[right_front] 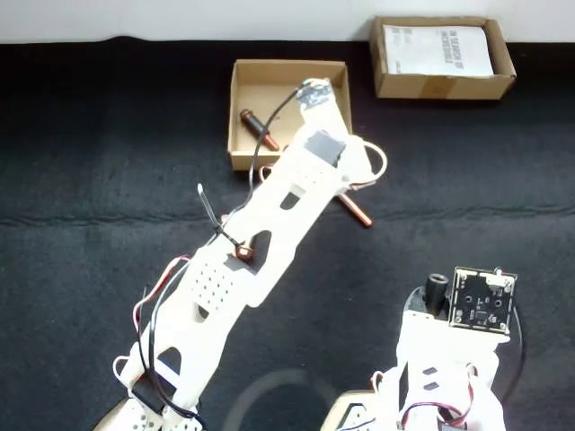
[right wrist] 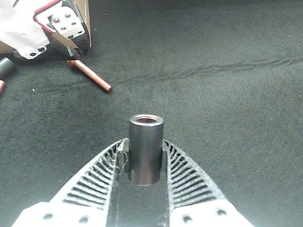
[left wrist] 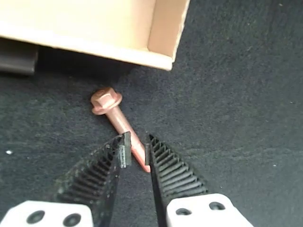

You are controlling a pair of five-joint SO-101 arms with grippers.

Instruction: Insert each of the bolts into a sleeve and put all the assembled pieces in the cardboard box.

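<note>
Right gripper sits closest in my right wrist feed, jaws clamped on a dark steel sleeve held upright with its bore facing up, above the black mat. My left gripper has its jaws narrow and not pinched, straddling the shank of a copper bolt that lies flat on the mat just beside the cardboard box. One assembled piece lies inside that box. A second box holding paper sits beyond, well apart.
</note>
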